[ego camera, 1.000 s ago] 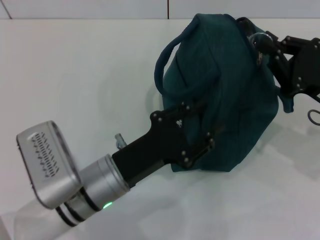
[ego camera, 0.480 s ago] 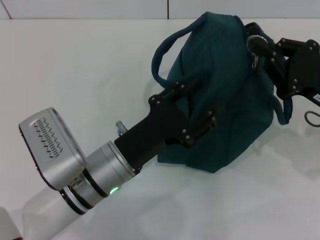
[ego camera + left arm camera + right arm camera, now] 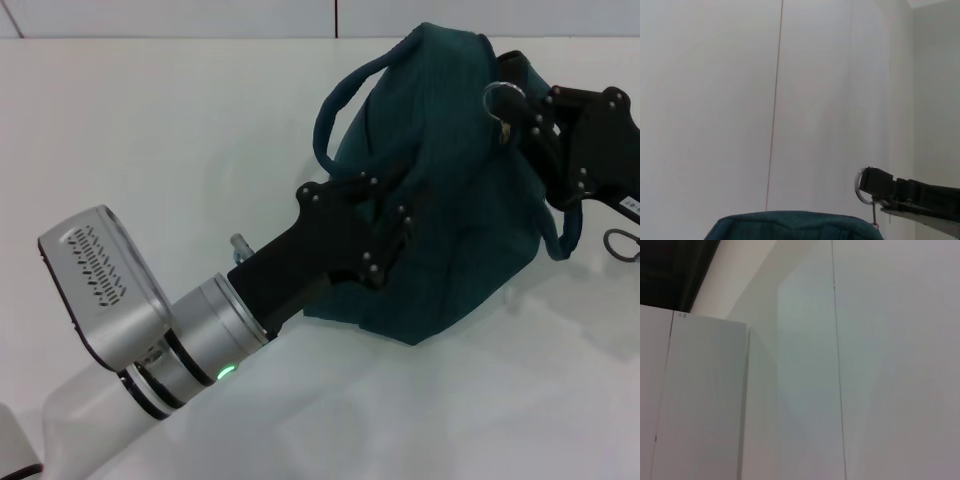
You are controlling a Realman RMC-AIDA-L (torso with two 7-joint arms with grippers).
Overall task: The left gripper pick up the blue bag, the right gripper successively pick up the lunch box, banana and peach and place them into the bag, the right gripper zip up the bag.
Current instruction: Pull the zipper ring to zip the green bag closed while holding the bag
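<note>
Closing on the blue bag point(image 3: 450, 200) (contents hidden) — left gripper point(image 3: 385, 225); right gripper point(image 3: 520, 100) pinches its zipper ring point(image 3: 497, 98).

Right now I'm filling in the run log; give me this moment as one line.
stage: zipping | left claw: closing on side of dark teal fabric bag | right claw: at metal zipper ring | fruit, box: unseen

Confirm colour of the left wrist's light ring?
Green light ring, clearest in the head view.
</note>
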